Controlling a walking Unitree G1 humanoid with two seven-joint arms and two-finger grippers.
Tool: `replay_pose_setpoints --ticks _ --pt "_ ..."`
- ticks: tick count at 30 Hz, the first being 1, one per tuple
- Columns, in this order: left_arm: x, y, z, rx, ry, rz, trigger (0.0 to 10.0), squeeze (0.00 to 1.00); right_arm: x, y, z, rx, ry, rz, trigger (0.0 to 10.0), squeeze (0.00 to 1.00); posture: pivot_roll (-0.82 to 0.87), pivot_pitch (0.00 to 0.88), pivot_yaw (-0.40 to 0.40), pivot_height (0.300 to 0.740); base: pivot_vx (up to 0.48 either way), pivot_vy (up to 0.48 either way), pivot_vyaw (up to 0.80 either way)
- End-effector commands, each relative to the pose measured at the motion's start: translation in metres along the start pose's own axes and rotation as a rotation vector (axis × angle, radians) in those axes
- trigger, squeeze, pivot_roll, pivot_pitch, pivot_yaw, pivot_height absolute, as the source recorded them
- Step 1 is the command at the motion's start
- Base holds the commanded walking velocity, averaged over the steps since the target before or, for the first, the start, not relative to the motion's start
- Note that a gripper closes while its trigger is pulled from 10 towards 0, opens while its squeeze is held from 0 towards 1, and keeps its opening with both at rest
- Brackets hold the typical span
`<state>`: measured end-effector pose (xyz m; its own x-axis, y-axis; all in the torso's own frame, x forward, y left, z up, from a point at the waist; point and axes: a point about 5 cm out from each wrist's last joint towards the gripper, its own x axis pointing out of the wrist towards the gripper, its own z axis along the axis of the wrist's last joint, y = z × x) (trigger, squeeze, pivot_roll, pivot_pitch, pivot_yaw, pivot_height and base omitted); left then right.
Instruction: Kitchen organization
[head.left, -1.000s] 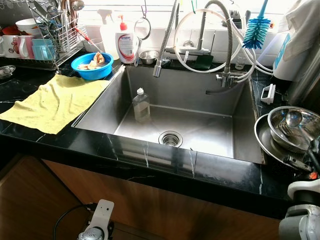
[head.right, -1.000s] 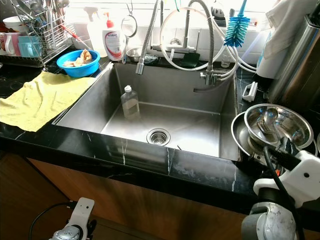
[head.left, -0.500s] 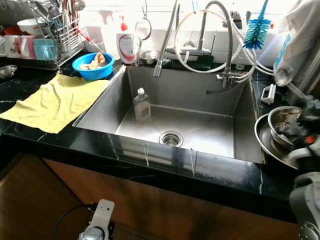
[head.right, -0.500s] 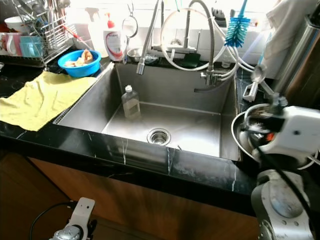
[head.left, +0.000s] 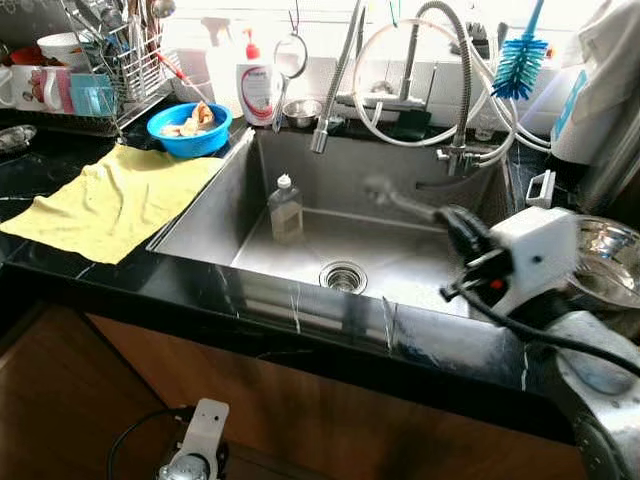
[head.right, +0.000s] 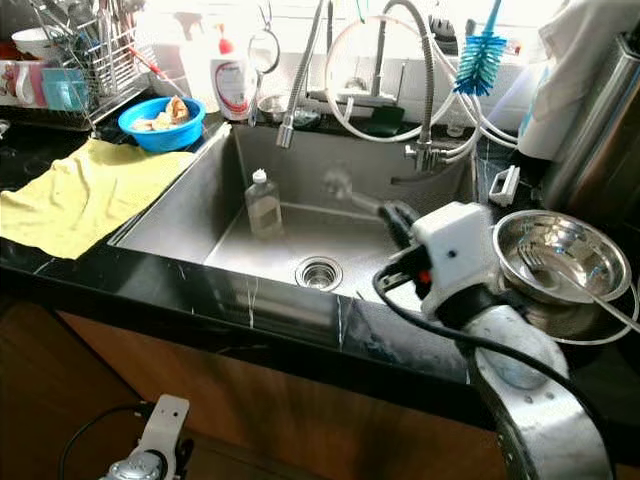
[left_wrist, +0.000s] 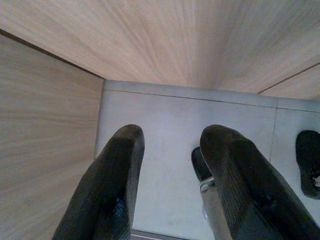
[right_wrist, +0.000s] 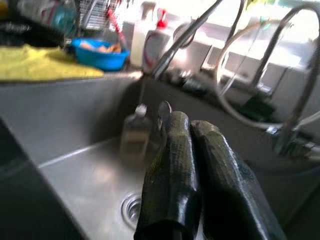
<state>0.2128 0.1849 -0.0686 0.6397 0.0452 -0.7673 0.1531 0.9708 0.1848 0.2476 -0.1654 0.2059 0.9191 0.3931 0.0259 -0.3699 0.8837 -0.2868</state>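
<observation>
We observe the left gripper (left_wrist: 167, 172) hanging idle below the counter, its fingers spread apart with nothing between them, above a pale tiled floor (left_wrist: 165, 125) beside a wooden cabinet front (left_wrist: 45, 130).

The right gripper (head.right: 392, 222) is stretched out over the stainless steel sink basin (head.left: 210, 205). Its two black fingers (right_wrist: 172, 170) are pressed together around the thin handle of a metal spoon (head.left: 385, 192); the spoon's bowl sticks out just past the fingertips, blurred, in the air above the sink floor.

Below and slightly ahead of the fingertips we note the round drain strainer (head.left: 343, 276). Further ahead, beyond the spoon's bowl, a small clear bottle with a white cap (head.left: 284, 208) stands upright on the sink floor near the far-left corner.

Behind the gripper, beside its wrist, a shiny steel mixing bowl (head.right: 560, 255) sits on the black marble counter (head.left: 70, 275) with a fork lying in it.

Far ahead and off to the left side: a yellow cloth (head.left: 110, 195) spread on the counter, a blue plastic bowl of scraps (head.left: 188, 128), and a white pump bottle with a red top (head.left: 256, 88). A blue bottle brush (head.left: 521, 60) hangs at the back wall.
</observation>
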Motion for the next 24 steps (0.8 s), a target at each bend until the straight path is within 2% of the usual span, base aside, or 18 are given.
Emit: replay_pose_setpoints --ticks 1,6,10,16,24 --pt "0.0 0.002 -0.003 0.002 0.014 0.008 10.0 0.0 0.003 0.001 -0.015 0.004 0.05 0.027 10.0 0.0 -0.17 0.0 0.01 0.74 0.0 0.0 0.0" --pt "0.0 0.001 -0.002 0.004 0.011 0.007 10.0 0.0 0.011 0.003 -0.044 0.024 0.132 0.075 10.0 0.0 -0.16 0.0 0.008 0.74 0.0 0.0 0.0" --pt "0.0 0.001 -0.001 0.003 0.008 0.01 10.0 0.0 0.017 0.003 -0.052 0.08 0.116 0.073 10.0 0.0 -0.16 0.0 0.01 0.74 0.0 0.0 0.0" --pt "0.0 0.002 0.0 0.005 0.006 0.01 10.0 0.0 0.023 0.005 -0.061 0.083 0.13 0.079 10.0 0.0 -0.16 0.0 0.009 0.74 0.0 0.0 0.0" --pt "0.0 0.002 -0.001 0.008 0.005 0.009 10.0 0.0 0.035 -0.005 -0.066 0.107 0.104 0.023 10.0 0.0 -0.15 0.0 0.011 0.74 0.0 0.0 0.0"
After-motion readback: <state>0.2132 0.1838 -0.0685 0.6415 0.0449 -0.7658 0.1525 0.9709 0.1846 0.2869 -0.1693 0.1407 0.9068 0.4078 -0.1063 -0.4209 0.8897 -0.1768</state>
